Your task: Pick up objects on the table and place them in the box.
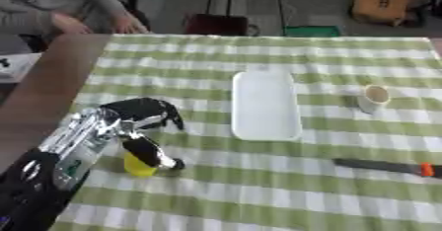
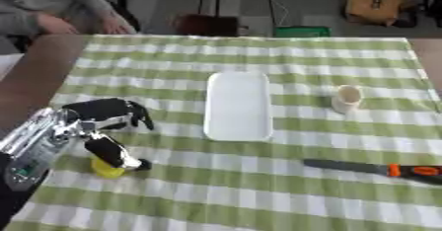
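The left hand (image 1: pixel 142 121) is hovering left of the white tray (image 1: pixel 265 104), its thumb over and fingers reaching past a small yellow object (image 1: pixel 137 166) lying on the checked surface (image 1: pixel 259 195); whether it is gripping is unclear. A cup (image 1: pixel 374 97) is standing right of the tray, a knife (image 2: pixel 371 168) nearer.

I am seeing my left robot hand (image 1: pixel 142 119) covering most of a small yellow thing (image 1: pixel 137 167), too blurred to name, the knife (image 2: pixel 371 168) running off the right edge, handle cut short
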`<state>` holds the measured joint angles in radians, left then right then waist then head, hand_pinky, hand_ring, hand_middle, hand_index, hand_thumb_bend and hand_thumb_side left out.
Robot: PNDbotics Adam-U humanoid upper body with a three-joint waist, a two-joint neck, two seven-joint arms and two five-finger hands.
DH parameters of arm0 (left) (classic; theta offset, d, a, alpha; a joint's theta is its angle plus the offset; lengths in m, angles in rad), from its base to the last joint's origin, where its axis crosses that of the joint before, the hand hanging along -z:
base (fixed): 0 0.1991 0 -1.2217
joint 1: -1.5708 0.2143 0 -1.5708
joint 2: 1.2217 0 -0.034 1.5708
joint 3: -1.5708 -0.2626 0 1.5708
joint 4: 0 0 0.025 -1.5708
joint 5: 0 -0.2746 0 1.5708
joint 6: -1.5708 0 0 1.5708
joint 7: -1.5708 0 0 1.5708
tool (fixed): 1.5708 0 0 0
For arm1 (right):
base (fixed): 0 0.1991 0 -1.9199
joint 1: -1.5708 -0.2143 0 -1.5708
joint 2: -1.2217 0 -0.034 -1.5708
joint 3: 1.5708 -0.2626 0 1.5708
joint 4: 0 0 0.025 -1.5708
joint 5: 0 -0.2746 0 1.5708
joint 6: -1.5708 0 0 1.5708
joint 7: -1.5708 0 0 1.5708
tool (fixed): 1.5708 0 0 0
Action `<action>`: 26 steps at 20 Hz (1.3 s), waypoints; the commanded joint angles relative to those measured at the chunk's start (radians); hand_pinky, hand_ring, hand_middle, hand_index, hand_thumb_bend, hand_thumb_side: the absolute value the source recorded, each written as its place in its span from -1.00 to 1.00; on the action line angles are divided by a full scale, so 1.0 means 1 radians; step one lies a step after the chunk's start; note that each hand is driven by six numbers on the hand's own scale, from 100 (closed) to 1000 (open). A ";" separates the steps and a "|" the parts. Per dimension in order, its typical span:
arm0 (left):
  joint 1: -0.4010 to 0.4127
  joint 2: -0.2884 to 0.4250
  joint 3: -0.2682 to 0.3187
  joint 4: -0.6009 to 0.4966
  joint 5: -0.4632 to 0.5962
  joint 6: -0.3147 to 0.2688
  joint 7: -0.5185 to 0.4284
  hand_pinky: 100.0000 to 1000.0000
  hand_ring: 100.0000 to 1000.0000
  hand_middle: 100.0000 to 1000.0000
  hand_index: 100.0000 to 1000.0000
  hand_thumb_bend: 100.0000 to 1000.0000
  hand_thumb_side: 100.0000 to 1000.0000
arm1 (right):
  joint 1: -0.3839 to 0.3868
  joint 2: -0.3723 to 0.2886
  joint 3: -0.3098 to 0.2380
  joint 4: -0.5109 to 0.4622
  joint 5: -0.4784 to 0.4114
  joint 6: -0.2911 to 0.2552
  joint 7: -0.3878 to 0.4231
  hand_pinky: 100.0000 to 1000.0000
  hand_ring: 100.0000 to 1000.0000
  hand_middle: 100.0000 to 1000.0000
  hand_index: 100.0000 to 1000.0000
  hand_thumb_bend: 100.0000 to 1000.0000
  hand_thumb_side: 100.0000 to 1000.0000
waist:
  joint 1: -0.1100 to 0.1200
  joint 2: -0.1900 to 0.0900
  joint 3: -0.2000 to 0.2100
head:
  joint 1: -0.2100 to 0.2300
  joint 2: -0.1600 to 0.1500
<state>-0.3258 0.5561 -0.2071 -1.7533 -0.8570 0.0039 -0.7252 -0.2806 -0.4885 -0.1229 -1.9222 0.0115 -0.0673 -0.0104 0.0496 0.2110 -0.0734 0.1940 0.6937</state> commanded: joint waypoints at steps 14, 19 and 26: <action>0.100 0.088 0.074 -0.070 -0.041 0.031 -0.085 0.18 0.51 0.60 0.69 0.74 0.04 | -0.006 -0.032 -0.011 -0.021 0.000 0.000 -0.006 0.17 0.19 0.37 0.62 -0.22 0.40 | -0.001 -0.018 0.004 | -0.008 -0.012; 0.102 0.057 0.049 -0.037 -0.100 0.062 0.024 0.24 0.59 0.66 0.73 0.73 0.00 | -0.006 -0.030 -0.011 -0.021 0.000 0.000 -0.005 0.17 0.19 0.37 0.62 -0.22 0.40 | -0.004 -0.017 0.001 | -0.004 -0.013; 0.069 0.011 -0.004 0.016 -0.158 0.056 0.141 0.24 0.58 0.67 0.75 0.68 -0.01 | -0.008 -0.027 -0.009 -0.021 -0.002 0.000 -0.004 0.17 0.19 0.37 0.62 -0.22 0.41 | -0.009 -0.018 -0.001 | -0.005 -0.015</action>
<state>-0.2439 0.5584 -0.2075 -1.7367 -1.0037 0.0619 -0.6062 -0.2799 -0.4885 -0.1233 -1.9222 0.0115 -0.0655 -0.0136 0.0445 0.2108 -0.0738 0.1881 0.6899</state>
